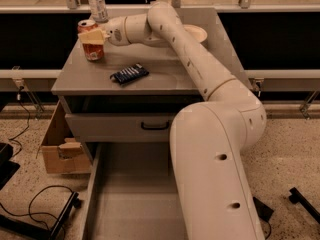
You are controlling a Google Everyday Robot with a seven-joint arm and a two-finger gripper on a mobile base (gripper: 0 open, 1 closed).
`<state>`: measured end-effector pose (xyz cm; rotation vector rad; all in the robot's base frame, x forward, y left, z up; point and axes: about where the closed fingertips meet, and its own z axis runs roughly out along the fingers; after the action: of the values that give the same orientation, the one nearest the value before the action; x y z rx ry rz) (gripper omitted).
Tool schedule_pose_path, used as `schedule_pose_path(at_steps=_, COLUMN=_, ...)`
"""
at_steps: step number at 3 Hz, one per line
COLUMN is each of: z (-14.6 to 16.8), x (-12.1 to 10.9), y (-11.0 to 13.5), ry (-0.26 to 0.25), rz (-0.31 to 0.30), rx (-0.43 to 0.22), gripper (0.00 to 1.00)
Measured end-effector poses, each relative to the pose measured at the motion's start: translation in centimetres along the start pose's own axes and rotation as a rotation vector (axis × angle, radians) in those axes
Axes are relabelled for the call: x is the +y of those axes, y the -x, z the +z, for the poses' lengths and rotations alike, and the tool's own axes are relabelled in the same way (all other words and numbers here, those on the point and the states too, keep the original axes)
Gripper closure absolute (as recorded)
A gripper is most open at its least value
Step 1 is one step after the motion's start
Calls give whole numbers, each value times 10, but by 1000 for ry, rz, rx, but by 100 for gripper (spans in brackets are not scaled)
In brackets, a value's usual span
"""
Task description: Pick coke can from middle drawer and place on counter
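The coke can, orange-red with a silver top, stands upright at the back left of the grey counter. My gripper reaches in from the right and is shut around the can's upper half, its pale fingers across the can's front. The can's base looks level with the counter top. The middle drawer is pulled out at the bottom of the view, and its grey floor shows nothing on it. My arm crosses the counter and hides the drawer's right part.
A white-labelled bottle stands just behind the can. A pale bowl sits at the back right and a dark snack packet lies near the front. A closed drawer front with a black handle is below. A cardboard box stands at the left.
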<state>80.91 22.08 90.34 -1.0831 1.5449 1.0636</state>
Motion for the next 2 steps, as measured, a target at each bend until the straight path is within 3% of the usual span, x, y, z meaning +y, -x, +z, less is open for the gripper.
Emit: schedule_pose_path(at_steps=2, z=6, x=3, y=-1, ry=8, rz=2, rx=2, gripper=59)
